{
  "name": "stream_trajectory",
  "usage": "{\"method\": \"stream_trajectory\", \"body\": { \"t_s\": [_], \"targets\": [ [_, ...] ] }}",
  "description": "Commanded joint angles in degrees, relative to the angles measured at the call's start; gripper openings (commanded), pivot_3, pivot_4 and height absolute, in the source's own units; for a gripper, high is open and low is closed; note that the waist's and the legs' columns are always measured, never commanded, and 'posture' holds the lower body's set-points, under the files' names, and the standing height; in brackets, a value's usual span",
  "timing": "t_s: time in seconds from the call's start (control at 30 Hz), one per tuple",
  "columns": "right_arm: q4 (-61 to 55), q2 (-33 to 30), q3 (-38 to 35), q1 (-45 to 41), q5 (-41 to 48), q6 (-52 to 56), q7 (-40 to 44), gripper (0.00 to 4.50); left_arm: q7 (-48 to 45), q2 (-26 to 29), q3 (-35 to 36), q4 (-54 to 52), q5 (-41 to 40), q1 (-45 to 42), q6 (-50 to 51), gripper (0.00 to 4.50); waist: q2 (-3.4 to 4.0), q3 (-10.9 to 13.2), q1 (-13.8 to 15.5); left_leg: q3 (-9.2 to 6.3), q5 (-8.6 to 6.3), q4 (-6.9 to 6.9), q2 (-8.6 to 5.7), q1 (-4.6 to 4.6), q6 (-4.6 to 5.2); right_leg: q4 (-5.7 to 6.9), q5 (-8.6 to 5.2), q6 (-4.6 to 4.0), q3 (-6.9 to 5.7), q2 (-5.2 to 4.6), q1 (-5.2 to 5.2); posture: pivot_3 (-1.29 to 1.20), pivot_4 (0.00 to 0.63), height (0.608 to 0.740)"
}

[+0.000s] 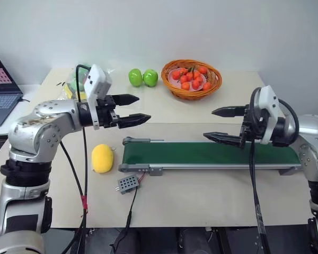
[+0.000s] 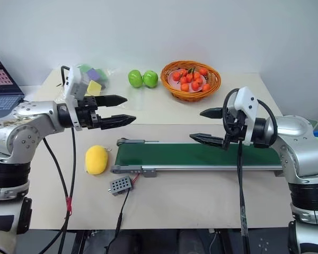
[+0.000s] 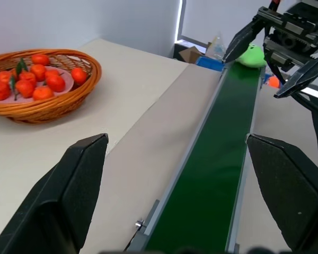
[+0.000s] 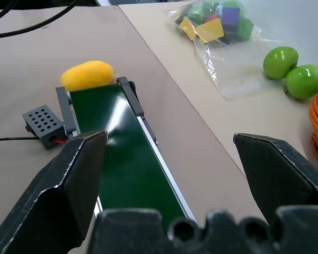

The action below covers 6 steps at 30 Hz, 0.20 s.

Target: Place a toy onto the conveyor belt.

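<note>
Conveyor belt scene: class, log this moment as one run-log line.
left gripper open, empty | right gripper open, empty | toy beyond conveyor belt far end

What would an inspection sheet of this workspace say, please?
Surface: table, beige cover.
Job's things: belt; toy at its far end by the right hand, whether on it unclear.
Clutter: yellow plush, apples, fruit basket, bag of blocks.
Hands: left hand and right hand open, empty.
Cables: wire from belt to grey box; black cables hang from both arms.
Surroundings: laptop, white wall.
</note>
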Motion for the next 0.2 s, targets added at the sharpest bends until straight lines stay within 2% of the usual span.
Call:
{"method": "stream_trajectory", "body": {
  "t_s": [0.03, 0.2],
  "targets": [
    [-0.61, 0.21, -1.08, -1.0, 0.35, -1.06, -0.07, 4.5, 0.2, 0.1, 2.15, -0.78, -0.42, -0.59, -0.21, 4.43, 0.0, 0.0, 0.01, 0.0, 0.0, 0.0, 0.0, 0.0, 0.0, 0.0, 0.0, 0.0, 0.0, 0.0, 0.0, 0.0, 0.15, 0.738],
    [-0.18, 0.37, -0.96, -1.37, 0.06, -1.29, 0.18, 4.5, 0.43, -0.44, 2.37, -0.8, -0.26, -0.79, -0.85, 4.43, 0.0, 0.0, 0.05, -0.01, 0.0, 0.0, 0.0, -0.01, 0.0, 0.0, 0.0, 0.0, -0.01, 0.0, 0.0, 0.0, 0.15, 0.738]
  ]
}}
